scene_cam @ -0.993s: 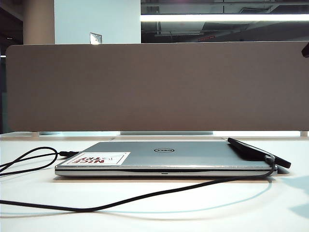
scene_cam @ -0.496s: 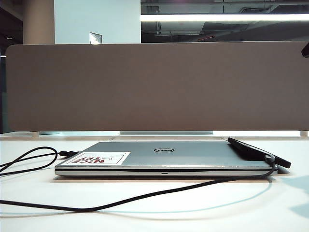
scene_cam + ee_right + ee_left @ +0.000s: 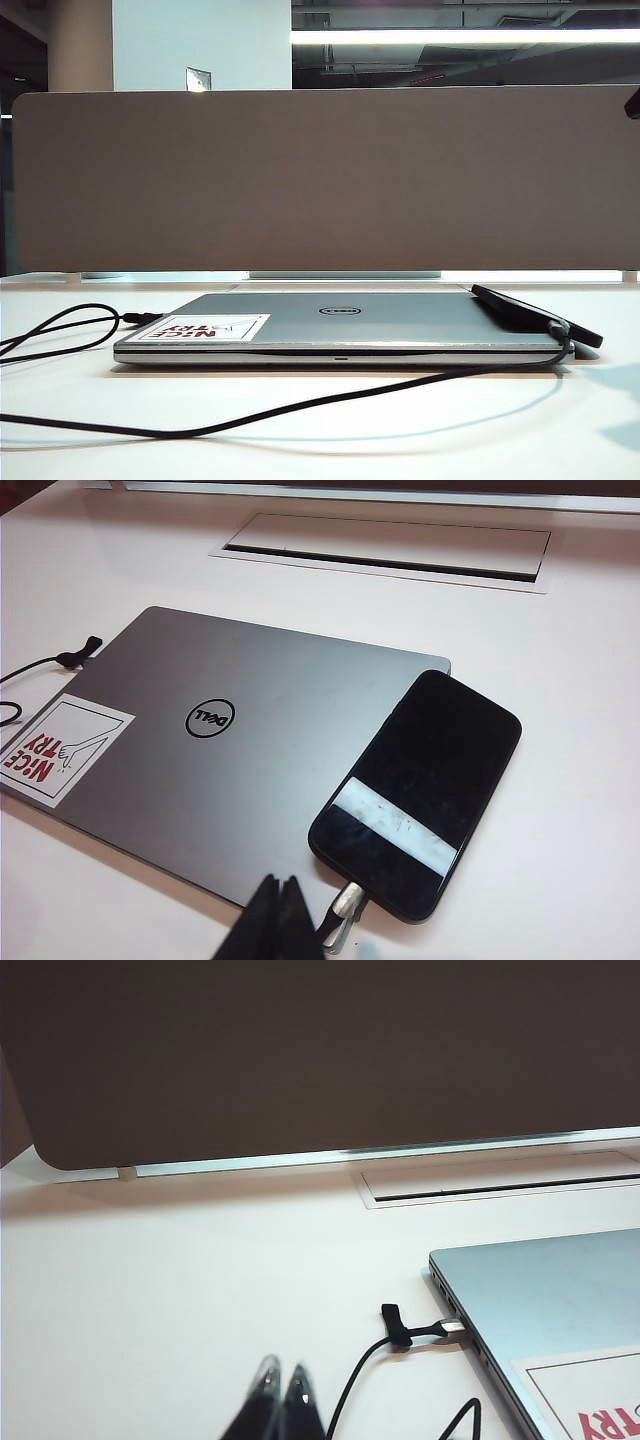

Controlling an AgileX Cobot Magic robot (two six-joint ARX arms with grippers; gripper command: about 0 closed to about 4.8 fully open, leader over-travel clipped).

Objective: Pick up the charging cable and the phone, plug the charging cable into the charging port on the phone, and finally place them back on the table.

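Note:
The black phone (image 3: 420, 780) lies face up, half on the corner of the silver laptop (image 3: 250, 740), half over the white table (image 3: 560, 860). The charging cable's silvery plug (image 3: 349, 901) sits in the phone's near end, covering the charging port. From there the black charging cable (image 3: 300, 405) curves across the table's front to the left; a second silvery plug (image 3: 453, 1329) meets the laptop's side. My right gripper (image 3: 280, 885) is shut and empty just in front of the laptop's edge, beside the plug. My left gripper (image 3: 281, 1374) is shut and empty over bare table, left of the cable.
The closed laptop (image 3: 340, 320) with a red-lettered sticker (image 3: 205, 328) fills the table's middle. A grey-brown partition (image 3: 320, 180) backs the table, with a recessed cable hatch (image 3: 385, 550) in front of it. Neither gripper shows in the exterior view.

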